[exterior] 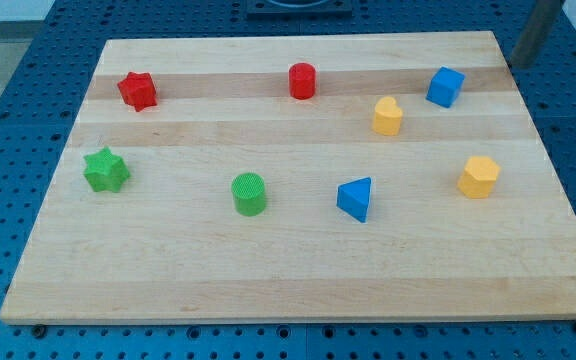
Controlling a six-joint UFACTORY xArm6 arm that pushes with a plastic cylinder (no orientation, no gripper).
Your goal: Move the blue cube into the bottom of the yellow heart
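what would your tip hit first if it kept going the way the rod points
Probably just the board: my tip sits by its top right corner, and the rod's line runs right of the blue cube, toward the rightmost yellow block. Depth is unclear.

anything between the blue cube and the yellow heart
Nothing: in the camera view only bare board separates the blue cube from the yellow heart.

Rod clipped, upper right of frame

Rod (536, 35) blurred, upper part cut by the top edge; my tip (518, 66) soft, exact end unclear.

blue cube (445, 87) near yellow heart (387, 116), unobstructed gap
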